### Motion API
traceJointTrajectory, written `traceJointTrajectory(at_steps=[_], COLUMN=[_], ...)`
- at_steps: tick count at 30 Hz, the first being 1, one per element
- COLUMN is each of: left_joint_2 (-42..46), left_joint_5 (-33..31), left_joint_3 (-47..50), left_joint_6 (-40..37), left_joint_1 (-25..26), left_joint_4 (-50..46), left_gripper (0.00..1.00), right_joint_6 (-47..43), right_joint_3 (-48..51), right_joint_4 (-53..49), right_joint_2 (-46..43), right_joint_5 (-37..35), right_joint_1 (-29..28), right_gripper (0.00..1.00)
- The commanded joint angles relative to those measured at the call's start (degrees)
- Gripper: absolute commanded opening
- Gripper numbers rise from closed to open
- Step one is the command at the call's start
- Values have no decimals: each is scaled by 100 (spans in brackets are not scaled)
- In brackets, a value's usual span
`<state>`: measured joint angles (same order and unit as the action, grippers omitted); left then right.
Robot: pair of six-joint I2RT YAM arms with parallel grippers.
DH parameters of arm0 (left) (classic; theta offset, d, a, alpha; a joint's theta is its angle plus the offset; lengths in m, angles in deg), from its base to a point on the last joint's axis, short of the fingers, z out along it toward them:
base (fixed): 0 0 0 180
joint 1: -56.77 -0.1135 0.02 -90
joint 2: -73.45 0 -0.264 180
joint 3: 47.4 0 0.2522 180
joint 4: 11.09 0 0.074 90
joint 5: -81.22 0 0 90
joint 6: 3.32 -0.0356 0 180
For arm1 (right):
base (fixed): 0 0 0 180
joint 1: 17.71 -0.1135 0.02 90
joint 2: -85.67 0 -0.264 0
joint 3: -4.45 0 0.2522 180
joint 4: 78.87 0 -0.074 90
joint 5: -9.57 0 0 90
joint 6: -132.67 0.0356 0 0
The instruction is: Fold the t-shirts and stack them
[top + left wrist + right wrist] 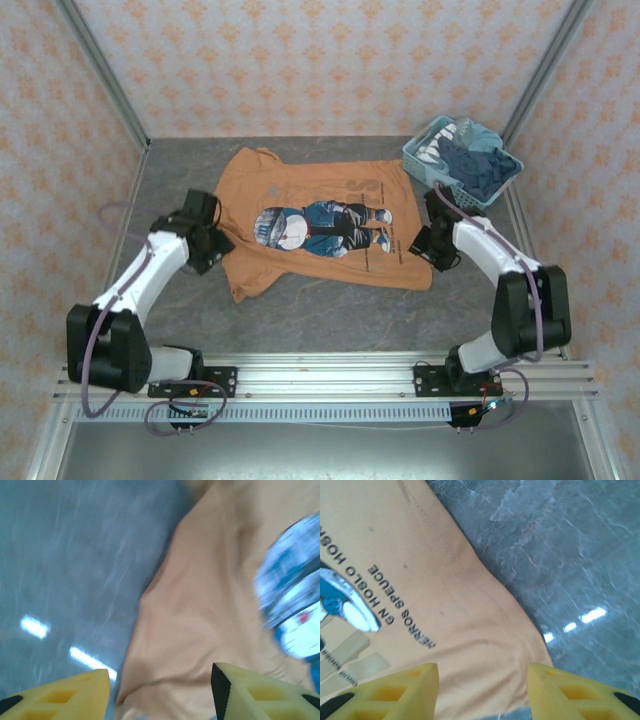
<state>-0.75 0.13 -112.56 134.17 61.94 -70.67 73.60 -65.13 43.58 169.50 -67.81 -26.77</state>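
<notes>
T-shirts show in two places. One orange t-shirt lies spread flat, front up, in the middle of the grey table, with one dark picture print across the chest. The rest are bundled in one light-blue basket at the far right corner: a dark blue heap and some pale cloth. How many pieces that makes cannot be told.

Two arms reach in, one from each side. The left gripper sits at the shirt's left edge. In the left wrist view the left gripper has its two yellow fingers spread apart, one over the table and one over the orange cloth; that view is blurred.

The right gripper sits at the shirt's right edge, near its nearer corner. In the right wrist view the right gripper also has its two yellow fingers apart. They stand over the hem of the shirt, beside black lettering. Whether either gripper touches the cloth cannot be told.
</notes>
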Motion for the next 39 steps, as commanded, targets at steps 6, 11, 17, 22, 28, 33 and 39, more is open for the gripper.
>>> traceJointTrajectory(at_steps=[6, 11, 17, 22, 28, 33, 39], left_joint_2=[476, 294, 140, 167, 351, 995, 1420], left_joint_5=[923, 938, 954, 930, 1018, 1090, 1245], left_joint_3=[1235, 1324, 1423, 1430, 1409, 1499, 1510], left_joint_6=[1933, 2172, 2306, 2248, 2053, 2053, 2124], left_joint_1=[152, 428, 614, 651, 988, 1438, 2105], left_joint_4=[689, 863, 789, 726, 273, -303, -622], left_gripper=[66, 63, 52, 33, 0, 0, 0], right_joint_6=[272, 498, 502, 509, 709, 817, 848], right_joint_3=[962, 1264, 1257, 1281, 1381, 1380, 1430], right_joint_4=[-126, 156, 109, 22, 102, 176, 273], right_joint_2=[-784, -711, -629, -633, -614, -566, -324], right_joint_5=[459, 566, 492, 361, 391, 385, 513], right_joint_1=[26, 117, 193, 266, 348, 361, 361], right_gripper=[56, 55, 53, 52, 50, 49, 40])
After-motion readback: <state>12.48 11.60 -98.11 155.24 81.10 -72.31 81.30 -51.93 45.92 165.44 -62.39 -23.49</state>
